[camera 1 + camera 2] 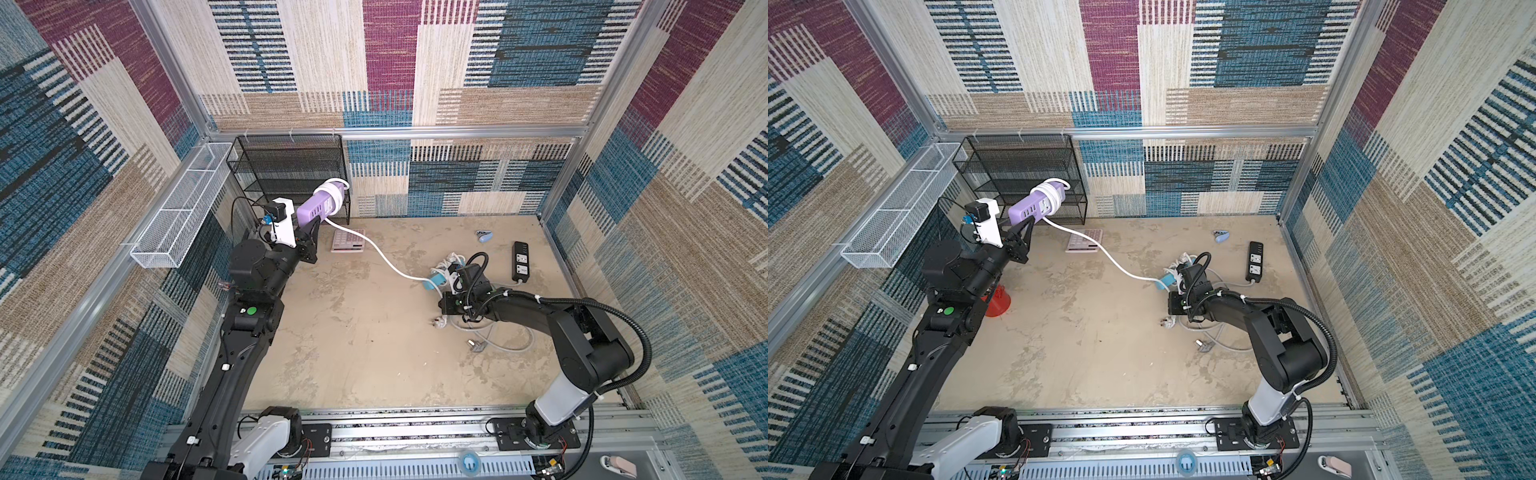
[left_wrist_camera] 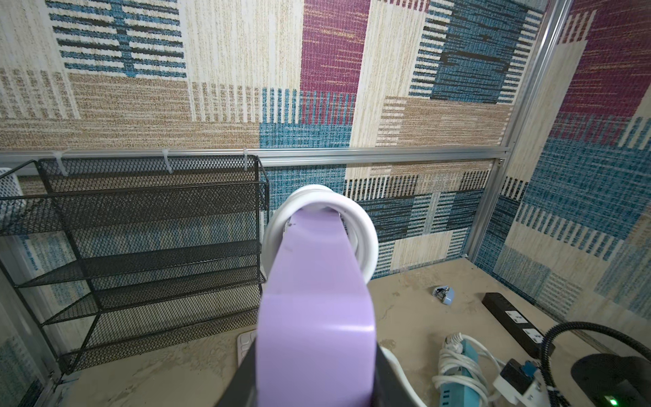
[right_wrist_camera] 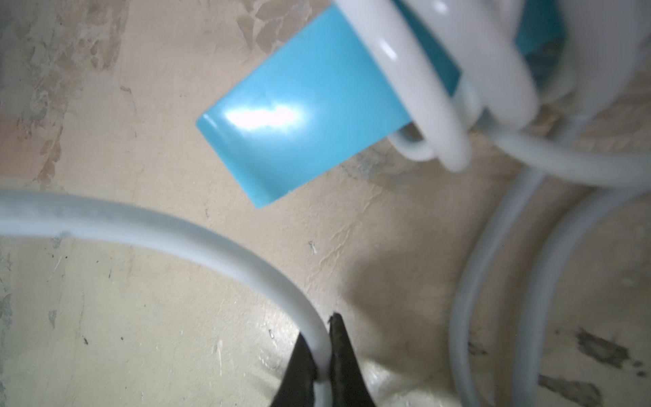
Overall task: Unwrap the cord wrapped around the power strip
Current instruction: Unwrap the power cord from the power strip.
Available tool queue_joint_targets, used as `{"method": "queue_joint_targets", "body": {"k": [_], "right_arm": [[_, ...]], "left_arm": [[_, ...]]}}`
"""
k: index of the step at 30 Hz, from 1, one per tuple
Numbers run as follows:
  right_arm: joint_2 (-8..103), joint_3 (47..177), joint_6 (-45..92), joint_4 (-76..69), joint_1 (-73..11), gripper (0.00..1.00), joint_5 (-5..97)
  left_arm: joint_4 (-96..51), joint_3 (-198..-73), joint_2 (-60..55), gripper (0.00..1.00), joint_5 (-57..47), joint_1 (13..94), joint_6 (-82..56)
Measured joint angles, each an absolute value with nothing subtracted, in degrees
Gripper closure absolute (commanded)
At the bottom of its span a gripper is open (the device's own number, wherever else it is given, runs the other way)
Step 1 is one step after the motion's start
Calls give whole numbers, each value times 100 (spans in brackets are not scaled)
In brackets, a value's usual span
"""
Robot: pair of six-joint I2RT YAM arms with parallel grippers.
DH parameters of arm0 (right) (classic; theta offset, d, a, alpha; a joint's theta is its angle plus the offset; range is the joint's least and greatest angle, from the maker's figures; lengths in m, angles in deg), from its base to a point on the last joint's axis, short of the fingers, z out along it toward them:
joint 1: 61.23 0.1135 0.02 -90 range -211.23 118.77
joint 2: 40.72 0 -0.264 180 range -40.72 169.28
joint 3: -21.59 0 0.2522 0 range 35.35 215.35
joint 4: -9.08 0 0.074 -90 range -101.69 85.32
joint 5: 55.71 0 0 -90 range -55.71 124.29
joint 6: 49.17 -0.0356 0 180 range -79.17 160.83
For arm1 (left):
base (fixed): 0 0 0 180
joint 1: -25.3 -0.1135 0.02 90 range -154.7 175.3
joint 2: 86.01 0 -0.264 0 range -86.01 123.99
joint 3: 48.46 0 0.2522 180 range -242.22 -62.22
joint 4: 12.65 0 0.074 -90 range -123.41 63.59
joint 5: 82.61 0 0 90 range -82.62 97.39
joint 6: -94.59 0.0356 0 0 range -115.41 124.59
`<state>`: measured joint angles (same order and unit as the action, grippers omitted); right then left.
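Several loops of white cord [image 1: 330,194] wound round the far end of the purple power strip [image 1: 316,209], stacked close, glossy and round in section. Held off the worktop [image 1: 353,340] near its far left corner, in front of the black mesh rack [image 1: 286,166], tilted up and away. Clamped at the bare near end by the left gripper [image 1: 306,226], pressed tight on the lilac body. From the loops, a slack curve down toward the right side of the worktop and into the right gripper [image 3: 322,352], tips pinched on the cord just beside a blue power strip [image 3: 299,123]; how firmly, hard to tell.

Lilac, smooth plastic, rounded edges, sockets on one face in both top views. Likely light but rigid; shell probably slippery, so best held across the bare end, well clear of the loops. Cord probably stiffish and springy rather than limp, apt to slide through a loose pinch. Best taken on the free run close to the loops, then led round the strip's end turn by turn. Possible trouble: snagging on the rack, or tangling with the other cords [image 3: 461,306] lying by the blue strip.
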<state>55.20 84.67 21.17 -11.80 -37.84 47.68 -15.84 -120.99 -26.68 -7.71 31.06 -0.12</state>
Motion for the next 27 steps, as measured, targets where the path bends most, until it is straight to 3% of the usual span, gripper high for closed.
{"method": "queue_joint_targets", "body": {"k": [3, 9, 11, 12, 21, 27], "right_arm": [[5406, 8441, 2150, -1152, -3744, 45, 4838], [5155, 8522, 2268, -1165, -3735, 22, 5028], [4984, 8590, 2305, -1208, -3735, 11, 5056], [4881, 8653, 2346, -1224, -3735, 0, 5076], [4346, 9766, 2939, -1018, -3735, 2, 5517], [4554, 10142, 3208, -116, -3735, 2, 6425]], "left_arm": [[-1519, -12129, -2515, 100, -963, 3104, -45], [-1473, -12206, -2265, 100, -1448, 3098, -320], [-1460, -12234, -2222, 100, -1586, 3098, -421], [-1431, -12252, -2193, 100, -1684, 3098, -460], [-1167, -12420, -1981, 100, -2576, 3102, -902], [-850, -12468, -1889, 100, -3114, 3106, -1282]]}}
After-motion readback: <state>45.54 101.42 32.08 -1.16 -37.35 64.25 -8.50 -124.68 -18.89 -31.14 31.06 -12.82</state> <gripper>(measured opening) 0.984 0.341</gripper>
